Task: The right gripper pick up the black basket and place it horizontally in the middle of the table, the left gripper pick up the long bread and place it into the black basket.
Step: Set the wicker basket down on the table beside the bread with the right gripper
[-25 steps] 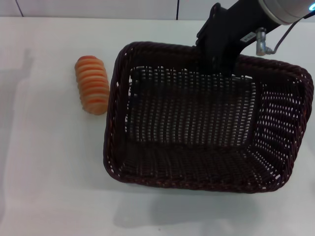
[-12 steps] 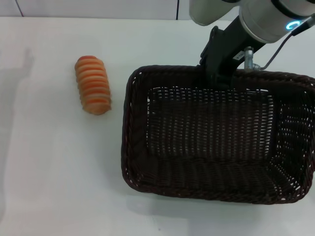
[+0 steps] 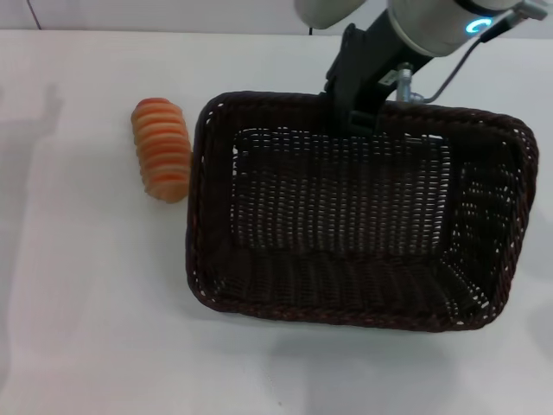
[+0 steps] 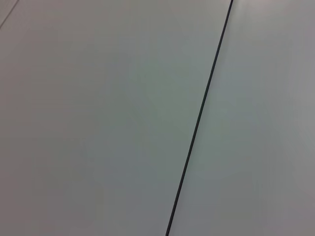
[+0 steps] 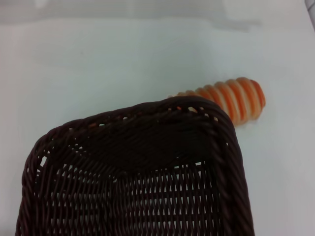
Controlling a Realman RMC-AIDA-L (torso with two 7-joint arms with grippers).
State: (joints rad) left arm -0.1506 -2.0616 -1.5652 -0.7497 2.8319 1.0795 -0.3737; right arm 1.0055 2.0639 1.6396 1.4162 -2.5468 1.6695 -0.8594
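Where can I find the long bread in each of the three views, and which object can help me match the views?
Head view: the long bread lies on the table, just left of the black basket.
Left wrist view: not in it; only a plain pale surface with a dark line.
Right wrist view: it shows partly, behind the basket's corner.
Shared landmark: the basket's braided rim beside the bread.
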